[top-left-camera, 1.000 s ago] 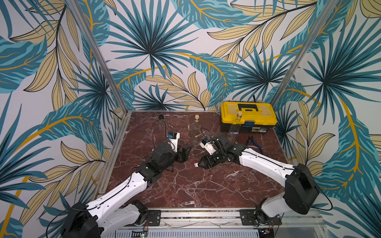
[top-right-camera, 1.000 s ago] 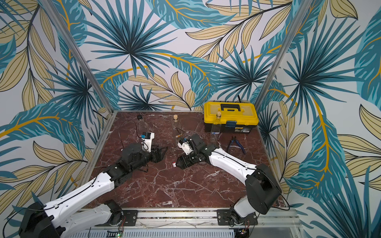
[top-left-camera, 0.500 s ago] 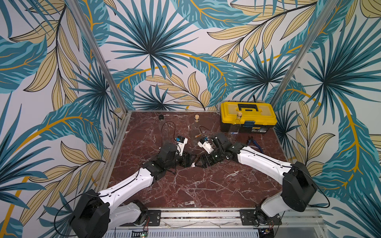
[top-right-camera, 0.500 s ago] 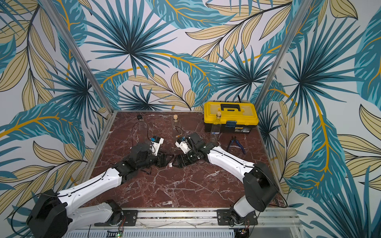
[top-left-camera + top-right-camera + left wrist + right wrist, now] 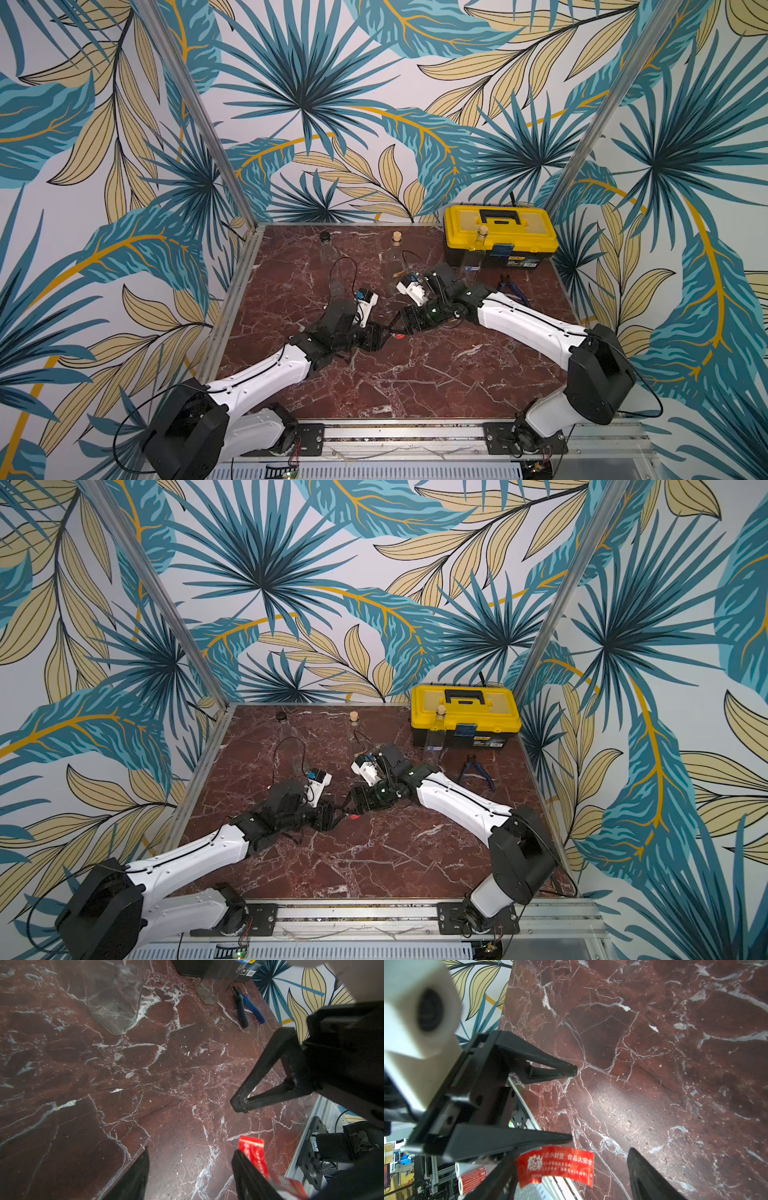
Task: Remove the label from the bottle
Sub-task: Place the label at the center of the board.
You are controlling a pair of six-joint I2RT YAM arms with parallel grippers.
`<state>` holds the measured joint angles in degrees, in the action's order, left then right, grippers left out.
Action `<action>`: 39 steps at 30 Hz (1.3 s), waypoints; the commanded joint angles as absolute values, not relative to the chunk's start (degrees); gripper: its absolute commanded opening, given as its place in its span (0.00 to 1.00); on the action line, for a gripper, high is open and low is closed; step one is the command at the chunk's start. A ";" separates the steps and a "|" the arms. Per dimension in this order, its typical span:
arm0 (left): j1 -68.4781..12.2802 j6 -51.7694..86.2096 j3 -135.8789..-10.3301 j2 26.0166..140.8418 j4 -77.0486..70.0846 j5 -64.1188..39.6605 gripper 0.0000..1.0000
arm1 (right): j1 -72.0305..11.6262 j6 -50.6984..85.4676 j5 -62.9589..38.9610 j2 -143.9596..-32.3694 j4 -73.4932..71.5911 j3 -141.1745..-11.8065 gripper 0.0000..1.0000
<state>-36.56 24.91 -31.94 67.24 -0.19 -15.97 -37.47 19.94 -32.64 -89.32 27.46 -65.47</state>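
Well before the toolbox [image 5: 500, 237], the left gripper [image 5: 573, 1103] and right gripper [image 5: 400, 328] were held tip to tip, both open, nothing clamped. The label [image 5: 555, 1165], a curled red strip printed white, was found just outside a left finger [image 5: 245, 1174], laid along it, nearer that arm; whether stuck there could not be told. A bare bottle [image 5: 397, 257] was stood nearer the toolbox.

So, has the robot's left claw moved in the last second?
Yes. The left gripper has slid right and toward the front rail, farther from the corked bottle at the back.
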 commanded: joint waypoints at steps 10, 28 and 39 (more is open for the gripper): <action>-34.80 25.53 -32.46 63.24 -0.19 -10.09 0.65 | -33.79 18.68 -29.55 -85.98 29.83 -65.53 0.81; -40.20 24.88 -40.50 71.72 -3.08 -9.49 0.66 | -31.64 18.53 -33.01 -91.33 33.69 -69.84 0.85; -39.61 23.98 -37.46 69.89 -3.53 -8.16 0.66 | -31.17 19.73 -31.44 -90.53 35.38 -69.86 0.84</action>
